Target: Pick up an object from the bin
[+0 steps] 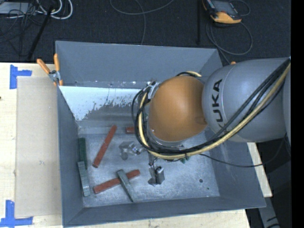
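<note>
Camera view: we start at the bin's point(69, 165) left wall. At nine o'clock on the floor, a dark green stick point(81, 148) lies along the wall. A grey stick point(84, 178) hugs the same edge toward seven o'clock.

Next to the right, a long red stick point(104, 145) leans from ten o'clock down toward eight, with bare floor on both sides of it. Near the front wall, at about seven o'clock, a second red stick point(107, 185) lies almost flat. A grey bar point(126, 186) crosses over its right half and points toward the front edge.

Toward the middle of the floor, a short red piece point(129, 129) sits at eleven o'clock. A small grey metal piece point(127, 150) lies just below it, close to the orange cover point(175, 108) on the wrist.

The gripper point(156, 175) hangs under that cover at about six o'clock, over bare floor. It is just right of the second red stick's raised end, and apart from it. We cannot tell whether the gripper is open or closed.

From there toward four o'clock, the speckled floor is open up to the right wall.
</note>
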Tool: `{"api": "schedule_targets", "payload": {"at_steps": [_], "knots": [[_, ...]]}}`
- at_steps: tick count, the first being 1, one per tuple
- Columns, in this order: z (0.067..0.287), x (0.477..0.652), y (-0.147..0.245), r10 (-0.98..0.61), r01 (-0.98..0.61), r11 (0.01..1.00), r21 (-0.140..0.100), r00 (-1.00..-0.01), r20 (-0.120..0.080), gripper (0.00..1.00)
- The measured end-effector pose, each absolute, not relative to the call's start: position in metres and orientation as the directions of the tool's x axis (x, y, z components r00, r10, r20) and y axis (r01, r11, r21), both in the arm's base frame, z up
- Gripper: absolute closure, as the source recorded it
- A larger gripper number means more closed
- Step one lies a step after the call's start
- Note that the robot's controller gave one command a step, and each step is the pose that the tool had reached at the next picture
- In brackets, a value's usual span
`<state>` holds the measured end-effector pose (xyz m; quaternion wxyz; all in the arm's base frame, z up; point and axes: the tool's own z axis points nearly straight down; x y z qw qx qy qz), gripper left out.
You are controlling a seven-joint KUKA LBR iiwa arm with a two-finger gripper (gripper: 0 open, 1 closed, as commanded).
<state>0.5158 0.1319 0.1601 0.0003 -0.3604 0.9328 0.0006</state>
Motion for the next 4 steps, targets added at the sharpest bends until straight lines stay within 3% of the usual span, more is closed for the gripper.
{"api": "schedule_targets", "payload": {"at_steps": [1,2,3,4], "knots": [[0.0668,0.5047,0.1663,-0.584,-0.584,0.812,0.003,-0.811,0.008,0.0],[0.0742,0.5085,0.1668,-0.583,-0.583,0.812,0.0,-0.812,0.001,1.0],[0.0709,0.5076,0.1665,-0.583,-0.583,0.812,0.0,-0.812,-0.001,0.0],[0.0744,0.5092,0.1669,-0.583,-0.583,0.812,-0.001,-0.812,-0.002,1.0]]}}
